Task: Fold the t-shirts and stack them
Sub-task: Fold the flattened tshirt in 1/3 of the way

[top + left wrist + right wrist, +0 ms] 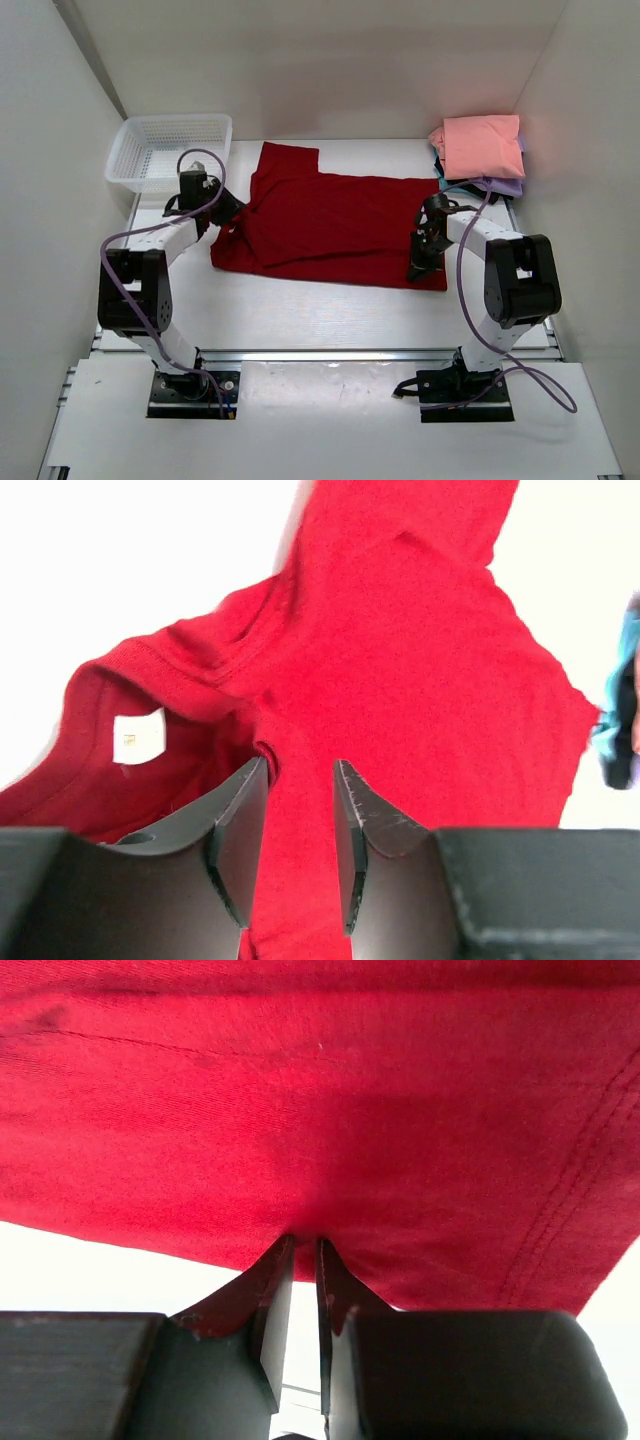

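Observation:
A plain dark red t-shirt (330,225) lies spread on the white table, one sleeve pointing to the back. My left gripper (232,208) is at its left edge by the collar. In the left wrist view the gripper (300,770) is part open over a fold of the shirt (400,650) beside the white neck label (138,736). My right gripper (417,268) is at the shirt's front right hem. In the right wrist view the gripper (304,1242) pinches the edge of the shirt (300,1090). A stack of folded t-shirts sits at the back right, salmon pink (484,145) above lavender (505,186).
A white mesh basket (120,160) stands at the back left, close behind my left arm. White walls close in the table on the left, back and right. A teal edge of the stack (622,650) shows at the right of the left wrist view.

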Controlling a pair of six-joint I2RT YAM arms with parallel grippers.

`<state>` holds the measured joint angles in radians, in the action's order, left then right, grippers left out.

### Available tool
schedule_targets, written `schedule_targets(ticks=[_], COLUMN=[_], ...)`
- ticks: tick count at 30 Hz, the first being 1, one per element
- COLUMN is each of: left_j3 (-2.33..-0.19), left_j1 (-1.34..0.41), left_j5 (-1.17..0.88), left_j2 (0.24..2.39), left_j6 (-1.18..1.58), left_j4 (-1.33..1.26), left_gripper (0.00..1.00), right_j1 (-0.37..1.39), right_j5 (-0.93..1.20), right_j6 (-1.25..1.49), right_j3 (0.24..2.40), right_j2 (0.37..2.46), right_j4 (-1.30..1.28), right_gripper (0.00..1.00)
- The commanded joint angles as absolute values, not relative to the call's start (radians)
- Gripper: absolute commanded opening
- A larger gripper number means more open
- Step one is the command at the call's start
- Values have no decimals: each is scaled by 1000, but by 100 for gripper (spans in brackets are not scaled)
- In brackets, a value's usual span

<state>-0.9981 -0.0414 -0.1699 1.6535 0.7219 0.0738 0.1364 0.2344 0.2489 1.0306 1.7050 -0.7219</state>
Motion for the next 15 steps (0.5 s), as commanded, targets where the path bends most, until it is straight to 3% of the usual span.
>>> schedule_targets(ticks=[1, 8, 15], left_j3=[-964, -729, -736], left_j1=[-20, -15, -67], left_j5=[-193, -91, -26], left_j2=[1562, 1397, 1529], left_j6=[721, 647, 632], left_j4=[101, 201, 178], left_gripper=[44, 43, 41], right_j1=[133, 127, 120], right_j5=[239, 219, 207], right_j6=[267, 258, 238], right_j3=[1020, 1052, 1110], right_j2=[1667, 1715, 1822], right_j4=[-675, -652, -692], right_gripper=[13, 12, 10])
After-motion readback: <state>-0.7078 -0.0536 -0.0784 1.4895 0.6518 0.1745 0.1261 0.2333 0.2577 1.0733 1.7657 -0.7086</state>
